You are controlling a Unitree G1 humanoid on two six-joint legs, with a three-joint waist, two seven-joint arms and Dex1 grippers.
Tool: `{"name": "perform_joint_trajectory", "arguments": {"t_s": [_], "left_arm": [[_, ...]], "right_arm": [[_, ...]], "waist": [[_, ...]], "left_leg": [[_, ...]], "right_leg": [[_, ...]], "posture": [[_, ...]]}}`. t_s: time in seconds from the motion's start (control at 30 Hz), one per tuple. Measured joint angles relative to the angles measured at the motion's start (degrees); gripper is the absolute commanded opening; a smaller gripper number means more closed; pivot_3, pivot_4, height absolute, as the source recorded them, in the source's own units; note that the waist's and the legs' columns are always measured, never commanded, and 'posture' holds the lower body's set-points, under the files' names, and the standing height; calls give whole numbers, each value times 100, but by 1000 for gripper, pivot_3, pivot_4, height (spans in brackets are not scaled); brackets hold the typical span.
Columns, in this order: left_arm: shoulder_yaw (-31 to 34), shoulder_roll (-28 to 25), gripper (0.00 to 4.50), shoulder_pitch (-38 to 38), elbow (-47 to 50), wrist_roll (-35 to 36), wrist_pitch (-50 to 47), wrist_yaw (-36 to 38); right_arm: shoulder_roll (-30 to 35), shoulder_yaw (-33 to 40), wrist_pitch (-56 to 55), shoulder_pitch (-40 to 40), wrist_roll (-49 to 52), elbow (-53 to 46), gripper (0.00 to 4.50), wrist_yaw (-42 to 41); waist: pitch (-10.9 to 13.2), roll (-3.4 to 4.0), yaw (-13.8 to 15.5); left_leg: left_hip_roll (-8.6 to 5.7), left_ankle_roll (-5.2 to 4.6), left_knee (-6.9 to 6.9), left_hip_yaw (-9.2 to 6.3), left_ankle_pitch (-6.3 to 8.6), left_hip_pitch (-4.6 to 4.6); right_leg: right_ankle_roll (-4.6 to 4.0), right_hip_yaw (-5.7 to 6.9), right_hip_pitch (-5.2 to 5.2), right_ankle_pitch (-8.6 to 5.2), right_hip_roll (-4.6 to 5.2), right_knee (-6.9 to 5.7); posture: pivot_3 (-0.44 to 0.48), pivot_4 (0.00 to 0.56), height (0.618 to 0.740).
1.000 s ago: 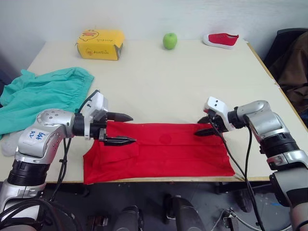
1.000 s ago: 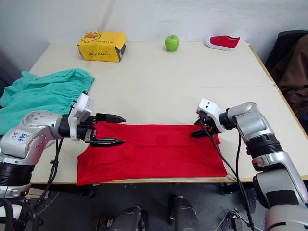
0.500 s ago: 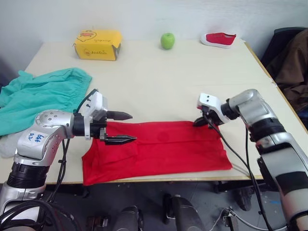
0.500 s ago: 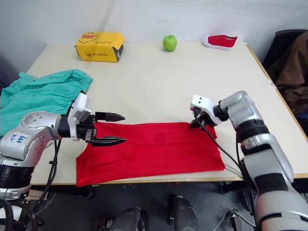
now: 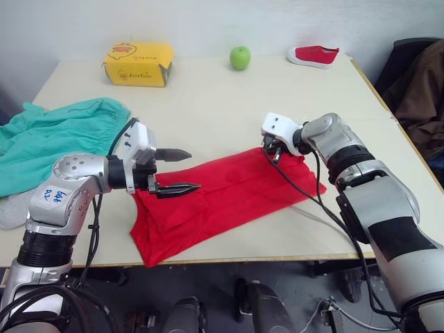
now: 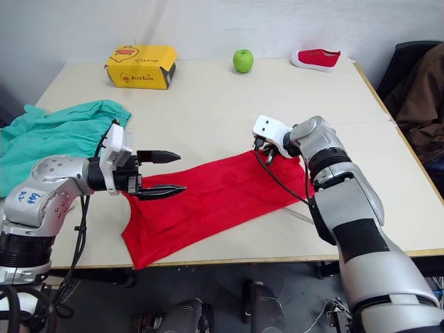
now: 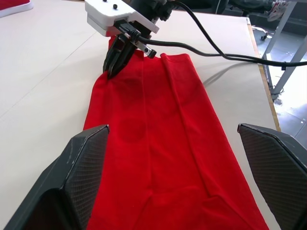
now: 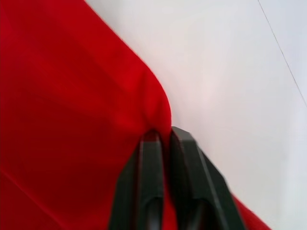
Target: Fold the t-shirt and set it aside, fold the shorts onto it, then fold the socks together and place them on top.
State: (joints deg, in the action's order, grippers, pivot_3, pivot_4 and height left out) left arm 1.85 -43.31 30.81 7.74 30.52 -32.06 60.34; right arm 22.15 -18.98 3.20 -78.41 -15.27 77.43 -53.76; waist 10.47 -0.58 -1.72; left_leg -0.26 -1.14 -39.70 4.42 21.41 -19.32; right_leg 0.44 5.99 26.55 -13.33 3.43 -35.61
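Right wrist view: right gripper (image 8: 160,139) pinches the far corner of the bright red cotton t-shirt (image 5: 222,194), which since a second ago has slewed diagonally across the cream table (image 5: 208,104), apparently mid-fold. Left gripper (image 5: 182,171) hovers over its other end, fingers spread.

A pale beige table (image 5: 229,111) spans most of the frame beneath a plain white wall (image 5: 208,21) along the top. At the right edge, a dark chair draped with a brown jacket (image 5: 420,90).
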Motion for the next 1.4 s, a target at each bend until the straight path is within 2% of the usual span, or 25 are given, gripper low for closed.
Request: {"name": "perform_joint_trajectory", "arguments": {"t_s": [0.13,0.3,0.37,0.4,0.5,0.57,0.67,0.73,0.77,0.87,0.93,1.1,1.27,1.4], "left_arm": [[-11,6,4500,2,-277,-133,127,-16],[-128,3,4500,156,-1245,-571,589,78],[-258,-10,4500,430,-1781,-787,872,255],[-323,6,4500,615,-2044,-882,1011,351],[-525,-5,4500,1248,-3162,-1341,1631,623],[-655,14,4500,1571,-3988,-1677,2075,784],[-902,239,4500,2059,-5181,-2102,2692,1005],[-1008,400,4500,2341,-5798,-2347,3023,1058],[-1069,452,4500,2541,-6208,-2515,3238,1062],[-1110,496,4500,2796,-6859,-2784,3556,1042],[-1124,619,4500,2974,-7209,-2923,3706,1018],[-1134,804,4500,3201,-7680,-3223,3976,865],[-1134,915,4500,3210,-7859,-3433,4034,869],[-1150,975,3603,3209,-7859,-3592,4082,856]], "right_arm": [[81,271,-162,1,7,-28,2700,293],[597,890,-10,103,428,-487,4450,238],[902,1279,721,572,823,-1527,4481,-90],[1064,1470,1330,1033,1040,-2416,4481,-205],[1433,2309,4038,3132,1794,-5932,4481,-160],[1406,2845,5806,4155,2189,-7750,4481,80],[1085,3657,8130,4630,2727,-9875,4481,389],[882,3981,8632,4984,3095,-10827,4481,550],[777,4037,8786,5496,3328,-11325,4481,688],[582,4057,8901,6259,3610,-11608,4481,1027],[336,4246,8901,6436,3737,-11709,4481,1352],[-243,4454,8901,6555,3980,-11728,4481,2070],[-761,4728,8900,6263,4149,-11281,4481,2723],[-1097,4853,8900,5969,4246,-11028,4500,3181]], "waist": [[1,1,-4],[2,3,10],[2,3,33],[1,1,62],[0,4,195],[9,25,244],[17,37,197],[7,17,200],[1,0,207],[1,0,221],[1,-1,217],[1,-2,181],[0,-6,162],[-5,-14,159]], "left_leg": [[0,0,0,0,0,0],[0,0,0,-3,0,-3],[0,-1,-1,-11,0,-5],[0,-1,-2,-19,0,-12],[1,2,-6,-49,1,-39],[0,2,-15,-49,1,-51],[-1,-5,-37,-47,-3,-52],[-1,-3,-28,-59,0,-30],[0,-2,-18,-61,6,-23],[-5,-11,-15,-50,7,-31],[-6,-13,-22,-49,6,-37],[-6,-14,-21,-49,6,-38],[-6,-17,-23,-49,5,-36],[-6,-20,-22,-50,6,-33]], "right_leg": [[0,1,1,0,0,-1],[0,5,0,0,-1,1],[1,12,-4,0,1,5],[2,17,-4,1,1,8],[3,32,8,0,-1,14],[3,33,19,1,-1,8],[6,29,16,8,0,2],[4,33,-4,8,-1,16],[0,34,-9,4,-4,18],[4,27,1,5,1,4],[9,29,1,9,0,4],[10,29,3,9,-1,5],[10,28,1,9,-1,3],[10,27,-1,9,-1,3]], "posture": [[0,150,740],[0,150,740],[0,150,740],[0,150,740],[0,150,740],[0,150,740],[0,150,740],[0,150,740],[0,150,740],[0,150,740],[0,150,740],[0,150,740],[0,150,740],[0,150,740]]}}
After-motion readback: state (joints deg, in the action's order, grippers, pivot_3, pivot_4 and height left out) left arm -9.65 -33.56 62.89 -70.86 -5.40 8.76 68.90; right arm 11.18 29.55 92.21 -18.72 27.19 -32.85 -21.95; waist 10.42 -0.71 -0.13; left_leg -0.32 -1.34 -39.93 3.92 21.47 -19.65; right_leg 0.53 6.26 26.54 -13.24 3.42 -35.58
